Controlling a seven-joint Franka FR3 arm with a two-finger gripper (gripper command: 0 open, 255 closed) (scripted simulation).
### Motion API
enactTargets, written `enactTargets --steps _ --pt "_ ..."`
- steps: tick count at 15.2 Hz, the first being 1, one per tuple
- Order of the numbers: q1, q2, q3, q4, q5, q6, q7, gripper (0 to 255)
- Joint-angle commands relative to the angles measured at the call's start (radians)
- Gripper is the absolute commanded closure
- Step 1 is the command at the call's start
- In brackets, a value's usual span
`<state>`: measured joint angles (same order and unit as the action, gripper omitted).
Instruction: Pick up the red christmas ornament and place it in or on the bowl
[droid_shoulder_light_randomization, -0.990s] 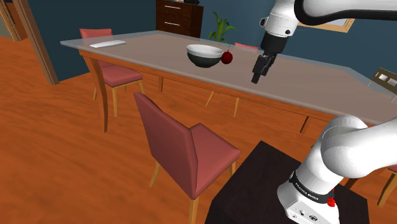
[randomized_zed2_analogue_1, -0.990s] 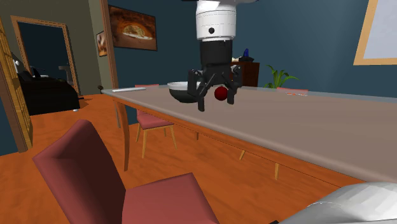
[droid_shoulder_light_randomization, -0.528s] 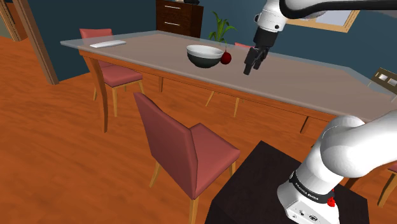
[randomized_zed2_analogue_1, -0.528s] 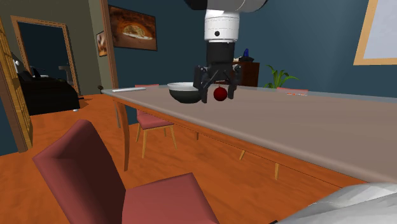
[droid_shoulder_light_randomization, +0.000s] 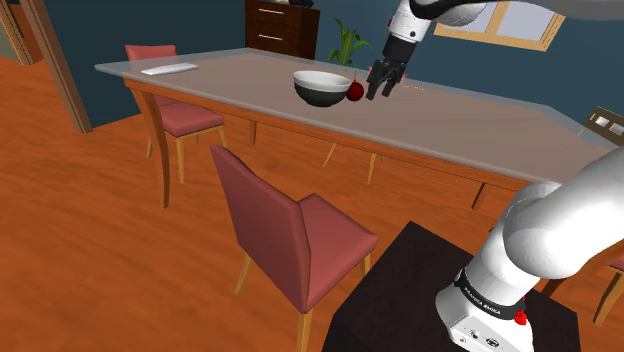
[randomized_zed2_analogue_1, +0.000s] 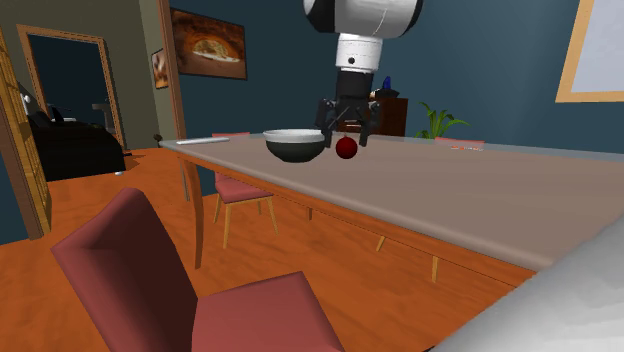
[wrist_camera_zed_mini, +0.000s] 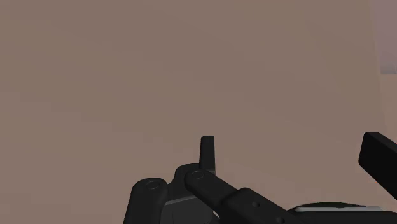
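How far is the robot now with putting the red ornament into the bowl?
Done: nothing is finished yet; the red ornament rests on the table beside the bowl. In hand: the approach; the gripper hangs open close to the ornament, not touching it. Left: close on the ornament, lift it and set it in the bowl.
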<state>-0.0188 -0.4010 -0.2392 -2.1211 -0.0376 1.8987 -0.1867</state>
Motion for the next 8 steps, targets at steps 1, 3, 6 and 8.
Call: enactTargets --steps 1,3,6,8 --pt "0.001 0.074 -0.032 0.077 0.032 0.008 -0.026 0" --pt "0.0 0.144 -0.064 0.147 0.07 0.015 -0.055 0" --pt "-0.006 0.253 -0.109 0.262 0.139 0.013 -0.101 0" --pt "-0.015 0.329 -0.137 0.346 0.192 0.004 -0.133 0"
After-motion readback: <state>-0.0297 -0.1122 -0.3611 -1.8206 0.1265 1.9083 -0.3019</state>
